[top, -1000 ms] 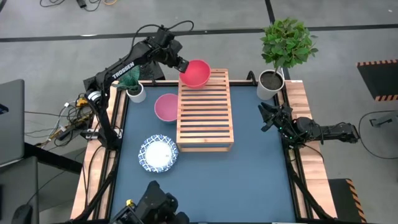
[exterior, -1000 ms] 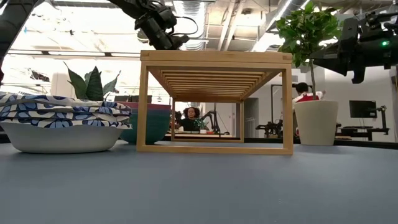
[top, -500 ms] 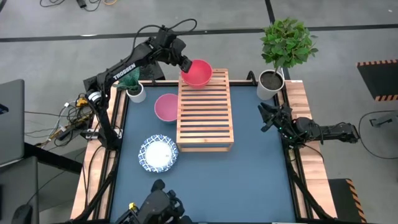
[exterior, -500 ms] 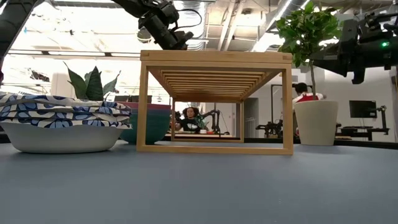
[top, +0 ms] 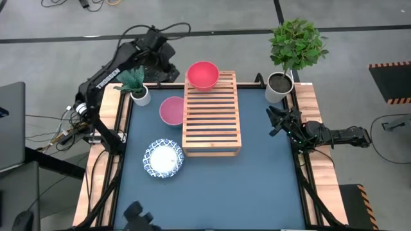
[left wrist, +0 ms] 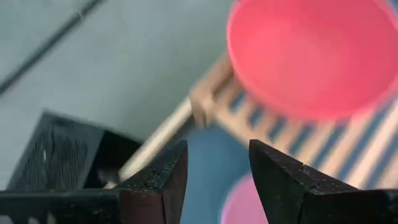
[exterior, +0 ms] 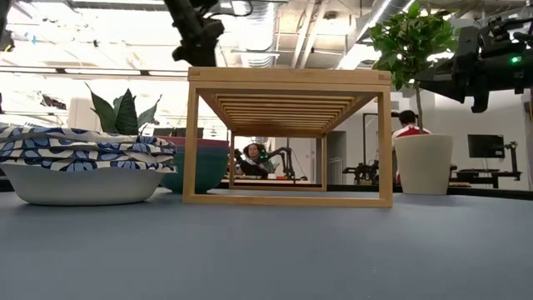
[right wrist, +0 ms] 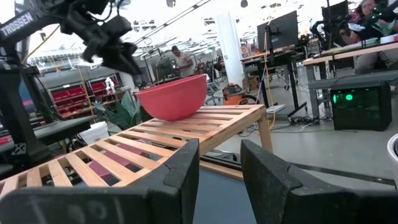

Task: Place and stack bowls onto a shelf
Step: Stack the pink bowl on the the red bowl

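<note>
High view. The pink bowl (top: 202, 74) sits upright at the shelf's (top: 212, 122) 12 o'clock end, overhanging its far left corner. The left gripper (top: 159, 62) is at the bowl's 9 o'clock, apart from it and off the rack. A second bowl (top: 172, 110), pink inside, rests on the table touching the shelf's 9 o'clock side; a blue-and-white patterned bowl (top: 164, 158) lies at the shelf's 8 o'clock. The right gripper (top: 277, 120) waits at the table's 3 o'clock edge.

Low view. The patterned bowl (exterior: 82, 171) is wide and shallow; you cannot count how many are stacked. The teal-green wall of the second bowl (exterior: 196, 167) shows beside the shelf leg.

Left wrist view. The fingers (left wrist: 163, 174) are parted with nothing between them; the pink bowl (left wrist: 311, 56) is plain and smooth.

Right wrist view. Its fingers (right wrist: 180, 171) are parted and empty, and the bowl (right wrist: 173, 96) sits level on the slats.

Judgement: one bowl looks placed. Your next move calls for reaching to the second bowl, gripping its rim, and nesting it in the first.
</note>
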